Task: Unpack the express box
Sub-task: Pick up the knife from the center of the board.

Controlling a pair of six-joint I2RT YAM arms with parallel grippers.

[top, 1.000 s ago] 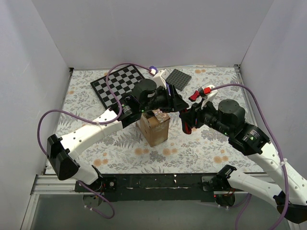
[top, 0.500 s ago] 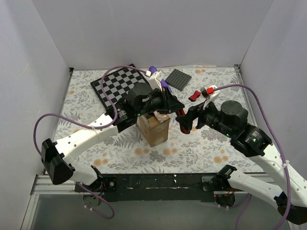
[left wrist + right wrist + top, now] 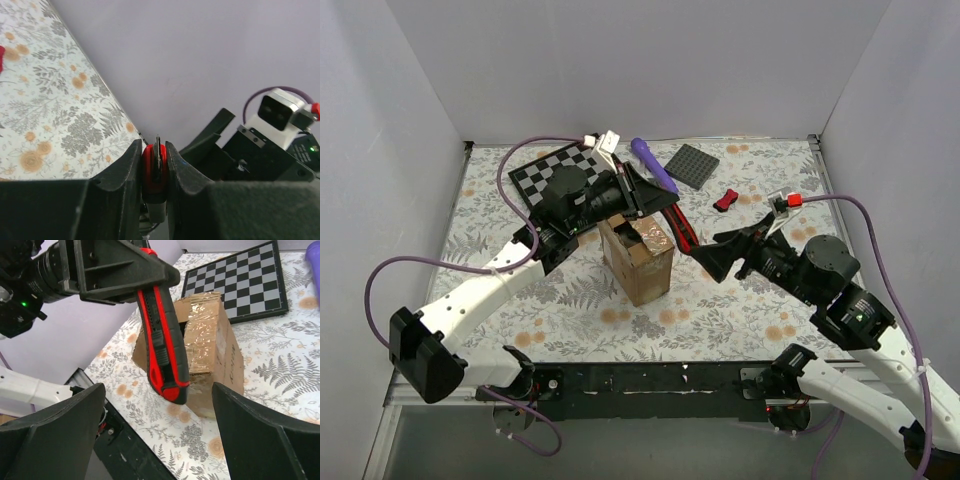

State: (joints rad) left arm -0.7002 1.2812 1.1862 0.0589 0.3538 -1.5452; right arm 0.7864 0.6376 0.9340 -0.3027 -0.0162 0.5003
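The express box (image 3: 642,264) is a small brown carton with shiny tape on top, standing upright mid-table; it also fills the middle of the right wrist view (image 3: 212,342). My left gripper (image 3: 656,199) hovers over the box's far right corner. It is shut on a red and black utility knife (image 3: 680,230), whose handle is pinched between the jaws (image 3: 154,170). The knife (image 3: 165,340) hangs to the right of the box. My right gripper (image 3: 716,256) stands wide open around the knife's end, touching nothing.
A checkerboard (image 3: 542,180) lies at the back left. Behind the box lie a purple tool (image 3: 654,164), a dark grey square plate (image 3: 693,165) and a small red piece (image 3: 725,200). White walls enclose three sides. Purple cables loop over both arms.
The left gripper closed on the knife and pulled back leftward with it. The right gripper opened wide, let go of the knife and stayed about where it was.
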